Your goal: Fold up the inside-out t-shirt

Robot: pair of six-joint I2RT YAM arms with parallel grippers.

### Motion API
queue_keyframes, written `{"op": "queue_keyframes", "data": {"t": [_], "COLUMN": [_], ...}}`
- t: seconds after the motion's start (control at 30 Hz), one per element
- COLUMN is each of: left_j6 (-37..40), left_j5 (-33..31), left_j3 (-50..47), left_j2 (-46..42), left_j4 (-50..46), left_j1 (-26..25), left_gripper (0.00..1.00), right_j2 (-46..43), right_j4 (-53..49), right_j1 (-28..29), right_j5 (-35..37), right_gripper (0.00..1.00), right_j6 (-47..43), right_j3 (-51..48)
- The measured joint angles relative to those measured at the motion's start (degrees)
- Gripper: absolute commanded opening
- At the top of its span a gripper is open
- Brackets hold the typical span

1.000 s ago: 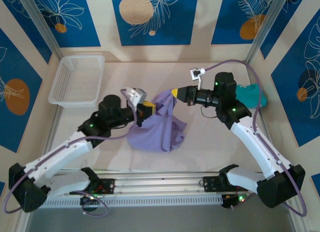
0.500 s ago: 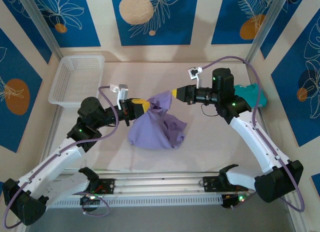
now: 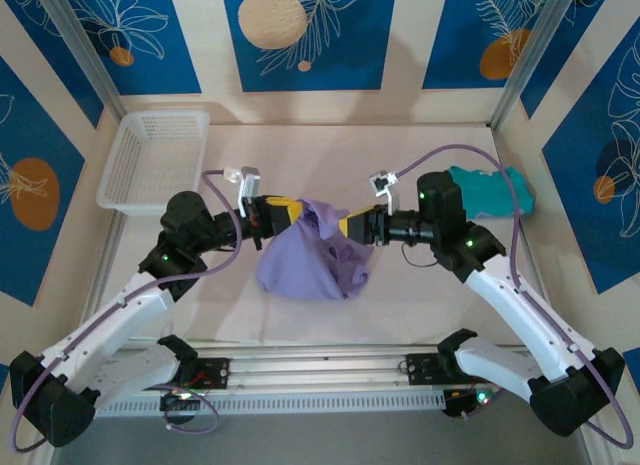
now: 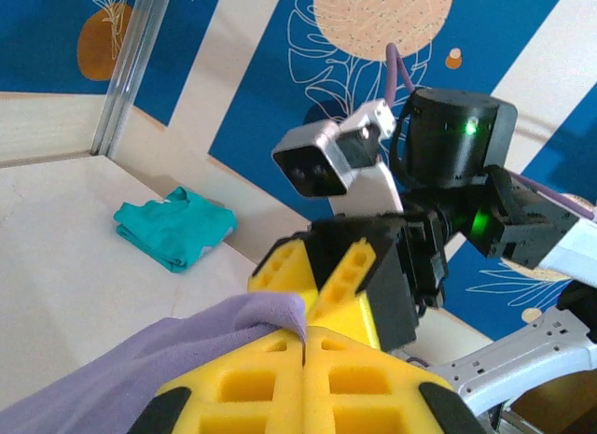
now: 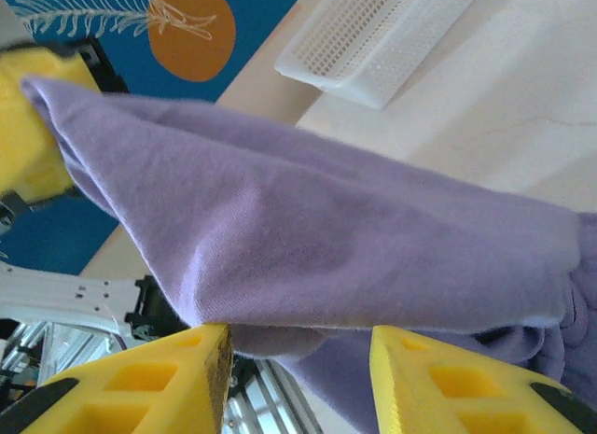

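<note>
The inside-out t-shirt [image 3: 300,263] is a lavender bunch in the middle of the table, with one edge pulled up and to the left. My left gripper [image 3: 291,208] is shut on that raised edge; in the left wrist view the fabric [image 4: 140,359] is pinched between the closed yellow fingertips [image 4: 305,328]. My right gripper [image 3: 346,228] faces the left one from the right, close to it. Its jaws stand open [image 5: 298,345], and a taut fold of the shirt [image 5: 308,238] spans just above the gap. Most of the shirt's underside is hidden.
A white plastic basket [image 3: 155,160] stands at the far left of the table. A folded teal garment [image 3: 495,190] lies at the far right, by the wall. Metal frame posts rise at both back corners, and a rail runs along the near edge.
The right gripper has opened off the shirt and come towards the near edge of the table. The left gripper drew the shirt edge leftward and upward, staying shut.
</note>
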Motion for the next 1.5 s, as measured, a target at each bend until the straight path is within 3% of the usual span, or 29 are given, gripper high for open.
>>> {"op": "queue_keyframes", "data": {"t": [0.43,0.8,0.83,0.97,1.03,1.13,1.3,1.5], "left_j6": [0.02,0.0,0.0,0.02,0.07,0.7,3.52,6.36], "left_j5": [-0.28,-0.39,-0.42,-0.44,-1.07,-3.96,-10.38,-11.13], "left_j3": [0.0,0.0,0.0,0.0,0.02,0.13,0.57,0.57], "left_j2": [0.52,0.63,0.63,0.63,0.61,0.46,0.17,0.09], "left_j4": [-0.22,-0.2,-0.2,-0.2,-0.37,-2.38,-6.93,-7.54], "left_j1": [0.02,0.02,0.02,0.04,0.07,0.61,1.6,1.18], "left_gripper": [0.0,0.0,0.0,0.0,0.0,0.0,0.0,0.0], "right_j2": [-7.93,-3.43,-2.84,-2.1,-2.51,-4.74,-8.02,-5.62], "right_j4": [15.23,32.17,33.51,35.65,34.4,28.57,22.38,21.16], "right_j1": [9.62,14.36,14.36,14.62,14.6,13.51,5.84,0.76], "right_j5": [9.7,19.19,19.74,21.2,21.33,19.1,4.85,-8.76], "right_gripper": [0.5,0.5,0.46,0.1,0.01,0.0,0.0,0.0], "right_j6": [-1.64,-1.64,-1.66,-2.86,-3.72,-4.39,-1.11,5.33], "right_j3": [-15.13,-21.33,-21.33,-21.2,-20.31,-16.35,-5.7,-0.76]}}
